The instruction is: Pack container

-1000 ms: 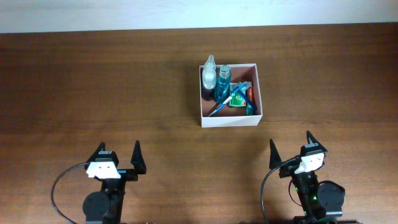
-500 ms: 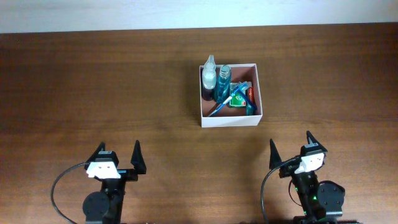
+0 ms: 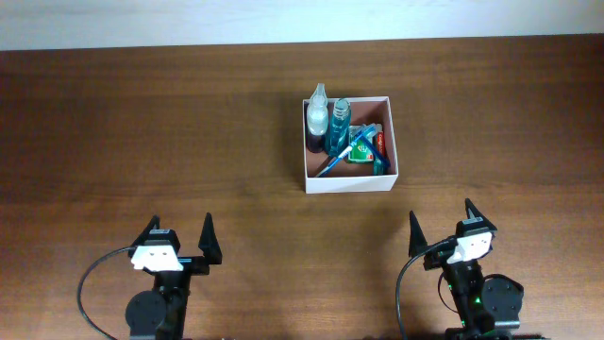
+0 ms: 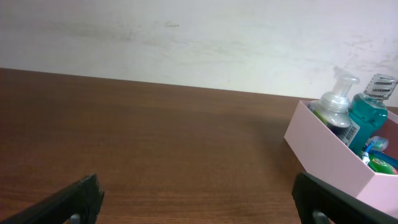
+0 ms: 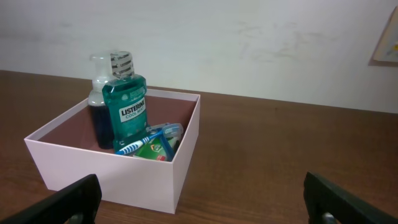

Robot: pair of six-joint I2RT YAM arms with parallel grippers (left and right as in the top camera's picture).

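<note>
Wooden table (image 3: 142, 123), one white-walled container (image 3: 349, 181) right of centre, well apart from both claws.
Fully spread, left gripper (image 3: 179, 224) and right gripper (image 3: 441, 212) hold nothing; wrist views crop their fingers. Inside, upright: one clear pump bottle (image 3: 317, 111), one teal mouthwash bottle (image 3: 340, 123); lying: one blue toothbrush (image 3: 338, 159), one green packet (image 3: 360, 149), one half-buried red item (image 3: 380, 142), unidentifiable.

Square white-walled container (image 3: 350, 179), pinkish-brown inside, open-topped, upright on the table, filled with toiletries

I'm seeing a dark wooden table (image 3: 142, 123) meeting a plain white wall (image 4: 186, 37) that's showing faint scuffs, evenly lit.
</note>
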